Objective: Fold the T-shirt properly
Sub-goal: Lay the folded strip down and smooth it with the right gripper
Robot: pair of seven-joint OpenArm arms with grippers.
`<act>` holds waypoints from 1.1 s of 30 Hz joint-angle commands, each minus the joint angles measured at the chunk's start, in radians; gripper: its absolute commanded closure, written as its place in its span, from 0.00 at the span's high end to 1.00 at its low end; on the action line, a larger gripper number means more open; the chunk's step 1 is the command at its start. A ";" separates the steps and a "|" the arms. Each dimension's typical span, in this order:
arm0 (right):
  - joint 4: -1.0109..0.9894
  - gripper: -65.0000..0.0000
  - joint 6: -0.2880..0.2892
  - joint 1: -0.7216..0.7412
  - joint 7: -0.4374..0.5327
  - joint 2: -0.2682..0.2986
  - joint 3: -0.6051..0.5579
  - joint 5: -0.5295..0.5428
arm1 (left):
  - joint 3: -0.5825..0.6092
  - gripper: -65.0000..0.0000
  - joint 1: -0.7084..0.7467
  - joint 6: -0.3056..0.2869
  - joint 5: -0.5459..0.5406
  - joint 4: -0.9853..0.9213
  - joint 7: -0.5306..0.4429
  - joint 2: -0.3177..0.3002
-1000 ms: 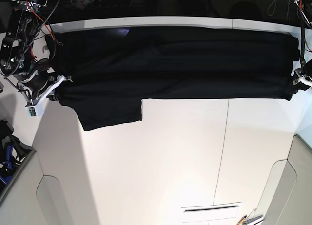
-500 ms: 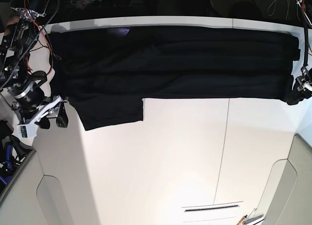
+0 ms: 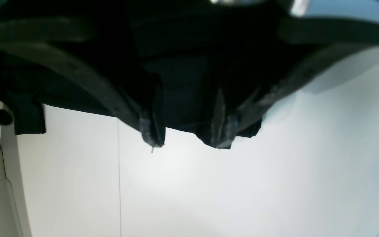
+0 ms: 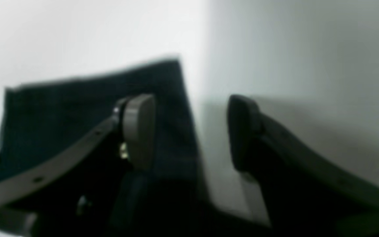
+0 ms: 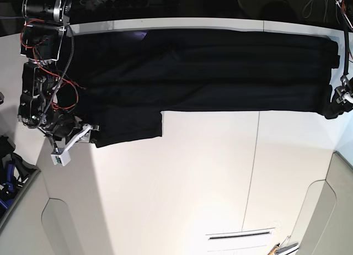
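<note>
The black T-shirt (image 5: pixel 209 67) lies spread flat across the far part of the white table (image 5: pixel 193 178), plain side up, with one sleeve (image 5: pixel 129 128) reaching toward the near side. My right gripper (image 5: pixel 92 131) is open at the sleeve's lower left corner. In the right wrist view its jaws (image 4: pixel 189 131) stand wide apart; one finger (image 4: pixel 138 130) is over the sleeve (image 4: pixel 77 108), the other over bare table. My left gripper (image 5: pixel 332 110) is open at the shirt's right end. The left wrist view shows its fingertips (image 3: pixel 188 135) apart at the cloth's (image 3: pixel 183 82) edge.
A thin seam (image 5: pixel 255 161) runs down the table. Grey moulded panels sit at the near left (image 5: pixel 66 227) and near right (image 5: pixel 322 211), with a slot (image 5: pixel 240 237) by the front edge. Red wiring (image 5: pixel 41 51) hangs on the arm at left.
Both grippers have opened and let go of the shirt's ends. The right arm moved down and toward the near side, to the sleeve corner. The left gripper barely moved.
</note>
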 commanded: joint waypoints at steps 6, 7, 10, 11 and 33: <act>0.013 0.00 0.024 0.032 -0.042 0.010 -0.080 -0.010 | -0.007 0.41 -0.010 -0.009 -0.023 0.016 -0.018 -0.027; 0.026 0.00 0.028 0.032 -0.048 0.010 -0.080 -0.006 | -0.008 0.41 -0.010 -0.009 -0.023 0.016 -0.018 -0.027; 0.110 0.00 0.028 0.029 -0.107 0.010 -0.080 0.027 | -0.007 0.41 -0.010 -0.009 -0.023 0.016 -0.018 -0.022; 0.151 0.00 0.028 0.026 -0.144 0.010 -0.080 0.047 | -0.008 0.41 -0.010 -0.009 -0.023 0.016 -0.018 -0.019; 0.909 0.00 0.102 -0.599 -0.303 -0.090 -0.080 0.274 | -0.008 0.41 -0.010 -0.009 -0.023 0.016 -0.022 -0.008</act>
